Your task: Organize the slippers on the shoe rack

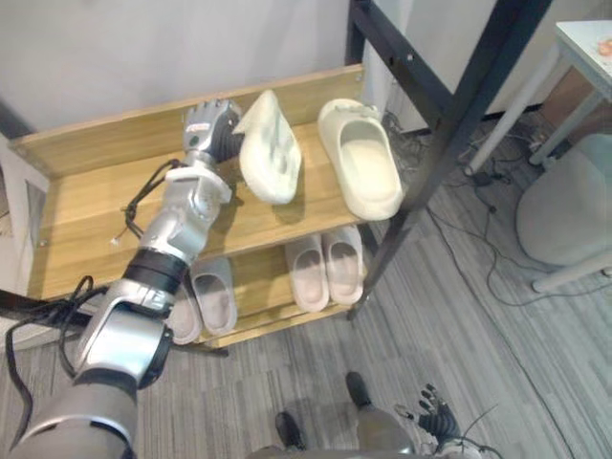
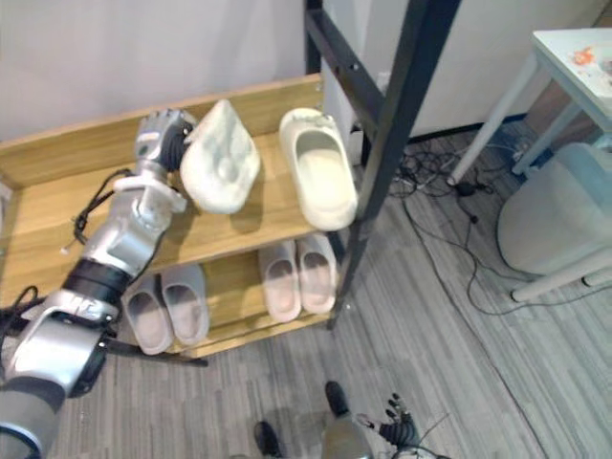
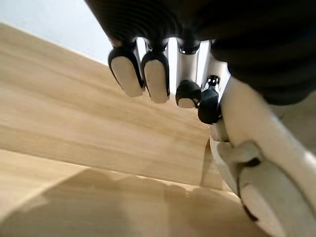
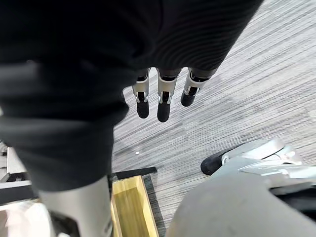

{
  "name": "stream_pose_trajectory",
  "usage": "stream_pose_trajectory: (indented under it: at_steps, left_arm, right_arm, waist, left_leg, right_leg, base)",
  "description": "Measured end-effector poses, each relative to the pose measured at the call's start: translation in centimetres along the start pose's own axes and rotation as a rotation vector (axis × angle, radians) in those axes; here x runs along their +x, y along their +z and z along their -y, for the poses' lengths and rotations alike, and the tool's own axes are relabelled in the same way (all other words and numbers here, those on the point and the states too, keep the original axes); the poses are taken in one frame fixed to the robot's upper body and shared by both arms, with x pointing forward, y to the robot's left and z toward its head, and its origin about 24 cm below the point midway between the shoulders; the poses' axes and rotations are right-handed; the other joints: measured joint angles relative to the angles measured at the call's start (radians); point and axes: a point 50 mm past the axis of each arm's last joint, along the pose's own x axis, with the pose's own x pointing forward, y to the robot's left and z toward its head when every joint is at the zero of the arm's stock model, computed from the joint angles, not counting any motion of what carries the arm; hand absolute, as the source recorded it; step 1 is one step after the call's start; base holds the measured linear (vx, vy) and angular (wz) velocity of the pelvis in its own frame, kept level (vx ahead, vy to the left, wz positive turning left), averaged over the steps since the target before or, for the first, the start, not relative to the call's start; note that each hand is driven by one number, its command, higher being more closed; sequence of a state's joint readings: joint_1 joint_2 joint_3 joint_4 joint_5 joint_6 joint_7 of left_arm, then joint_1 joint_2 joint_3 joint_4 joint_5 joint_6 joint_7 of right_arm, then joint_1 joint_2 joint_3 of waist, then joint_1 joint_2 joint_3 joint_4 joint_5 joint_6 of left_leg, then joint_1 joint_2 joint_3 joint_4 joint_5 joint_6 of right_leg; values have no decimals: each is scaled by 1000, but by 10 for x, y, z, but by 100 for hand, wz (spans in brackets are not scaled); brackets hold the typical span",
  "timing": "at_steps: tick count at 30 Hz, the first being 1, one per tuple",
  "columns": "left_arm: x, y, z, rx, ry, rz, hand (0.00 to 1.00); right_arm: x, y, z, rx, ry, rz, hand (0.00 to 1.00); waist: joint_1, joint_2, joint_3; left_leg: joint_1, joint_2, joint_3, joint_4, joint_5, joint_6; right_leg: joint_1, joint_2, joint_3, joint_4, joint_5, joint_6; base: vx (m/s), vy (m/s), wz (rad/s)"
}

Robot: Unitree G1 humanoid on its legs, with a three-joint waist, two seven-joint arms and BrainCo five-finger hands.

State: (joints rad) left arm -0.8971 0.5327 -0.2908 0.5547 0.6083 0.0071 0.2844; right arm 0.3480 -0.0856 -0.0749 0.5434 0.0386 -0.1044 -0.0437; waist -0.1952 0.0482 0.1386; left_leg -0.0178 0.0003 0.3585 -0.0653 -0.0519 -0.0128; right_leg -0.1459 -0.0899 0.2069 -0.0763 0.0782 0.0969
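Observation:
A cream slipper (image 1: 268,148) stands tilted on its side on the wooden rack's top shelf (image 1: 96,210), sole facing me. My left hand (image 1: 208,129) is at its left edge, fingers curled and thumb pinching it; in the left wrist view the slipper (image 3: 261,163) lies against the thumb. Its mate (image 1: 361,158) lies flat, opening up, just to the right on the same shelf. On the lower shelf sit a pale pink pair (image 1: 325,268) and a grey pair (image 1: 212,292). My right hand (image 1: 435,413) hangs low near the floor with its fingers (image 4: 164,101) straight.
A black metal frame post (image 1: 449,124) crosses diagonally in front of the rack's right end. A rounded grey seat (image 1: 569,206) and a white table (image 1: 583,48) stand to the right, with cables (image 1: 497,249) on the striped carpet.

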Motion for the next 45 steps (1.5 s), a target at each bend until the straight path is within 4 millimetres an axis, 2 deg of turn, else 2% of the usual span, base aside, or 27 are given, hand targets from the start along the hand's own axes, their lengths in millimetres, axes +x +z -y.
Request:
stream_pose_trajectory:
  at_steps: [7, 14, 27, 28, 41, 45]
  left_arm:
    - [0, -6, -9, 72, 22, 10, 100]
    - [1, -4, -14, 137, 38, 43, 100]
    - [-12, -25, -22, 244, 49, 24, 100]
    - [-13, -25, -22, 244, 49, 25, 0]
    - [-14, -21, -25, 273, 81, 47, 0]
    - [-14, -19, -23, 264, 79, 50, 0]
  right_arm:
    - [-1, 2, 0, 3, 0, 10, 0]
    - [-1, 2, 0, -2, 0, 12, 0]
    - [-1, 2, 1, -85, 29, 16, 0]
    - [-1, 2, 1, -86, 32, 14, 0]
    - [-3, 0, 2, -86, 30, 12, 0]
    - [-3, 1, 2, -85, 30, 15, 0]
  waist:
    - [6, 0, 2]
    - [8, 6, 5]
    - [11, 8, 6]
    - [11, 8, 6]
    - [9, 8, 6]
    - [0, 8, 6]
  left_leg:
    - [0, -5, 13, 1, -3, 2]
    - [0, -11, -23, 7, -2, 2]
    - [-2, -18, -77, 15, 0, 5]
    - [-2, -19, -81, 15, 0, 5]
    - [-9, -20, -94, 17, 0, 6]
    - [-9, -23, -94, 18, 0, 6]
  right_leg:
    - [-6, -3, 16, 0, 5, 2]
    - [16, -11, -17, -11, 5, 3]
    - [39, -21, -67, -11, -1, 6]
    - [41, -22, -70, -11, -2, 6]
    - [40, -25, -84, -11, -5, 5]
    - [40, -28, -84, -11, -5, 5]
  base:
    - [-5, -36, -7]
    - [9, -48, 14]
    - [-10, -41, 10]
    - [2, -25, 10]
    - [-3, -33, 3]
    - [-17, -27, 0]
